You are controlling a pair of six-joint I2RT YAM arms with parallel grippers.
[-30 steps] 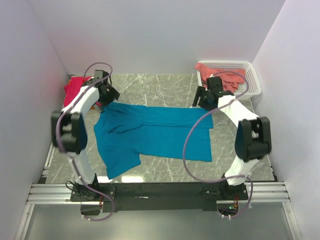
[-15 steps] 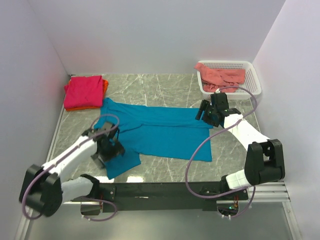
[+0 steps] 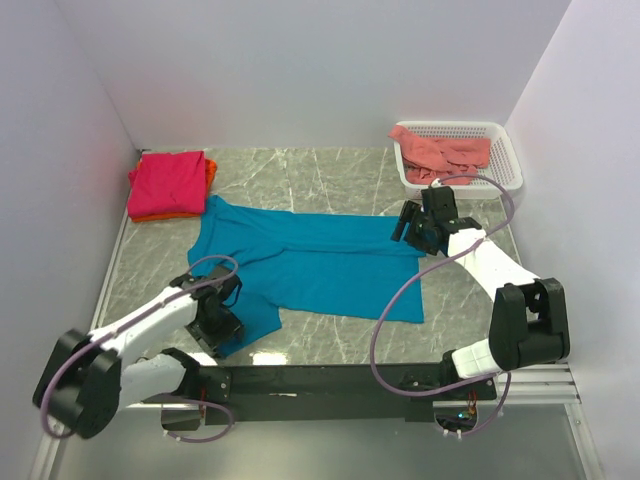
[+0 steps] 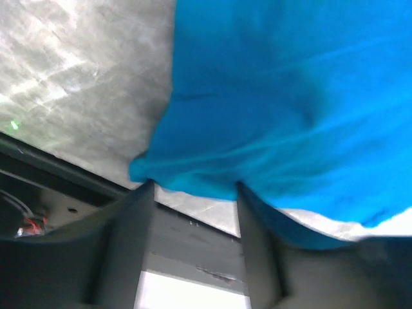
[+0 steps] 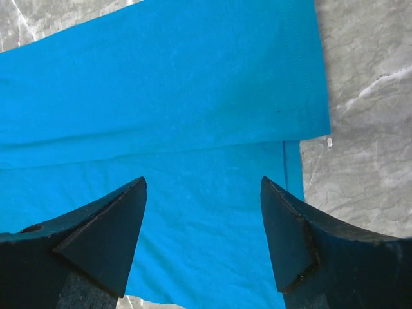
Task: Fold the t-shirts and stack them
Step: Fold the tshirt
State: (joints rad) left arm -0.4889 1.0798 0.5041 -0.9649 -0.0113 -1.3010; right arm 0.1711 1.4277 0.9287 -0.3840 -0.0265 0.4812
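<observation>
A teal-blue t-shirt lies spread on the marble table, partly folded lengthwise. My left gripper is low at its near-left corner. In the left wrist view the teal-blue t-shirt has its edge right at the tips of the left gripper, whose jaws stand apart with nothing clamped. My right gripper hovers open over the shirt's far-right part. The right wrist view shows the right gripper above the teal cloth. A folded magenta-pink t-shirt lies on an orange one at the far left. A salmon-pink t-shirt lies in the basket.
The white mesh basket stands at the far right corner. Walls close in the table on the left, back and right. A black rail with the arm bases runs along the near edge, close behind the left gripper.
My left arm swung from beside the far-left stack down to the shirt's near-left corner, and its jaws narrowed. My right gripper shifted slightly nearer over the shirt's edge.
</observation>
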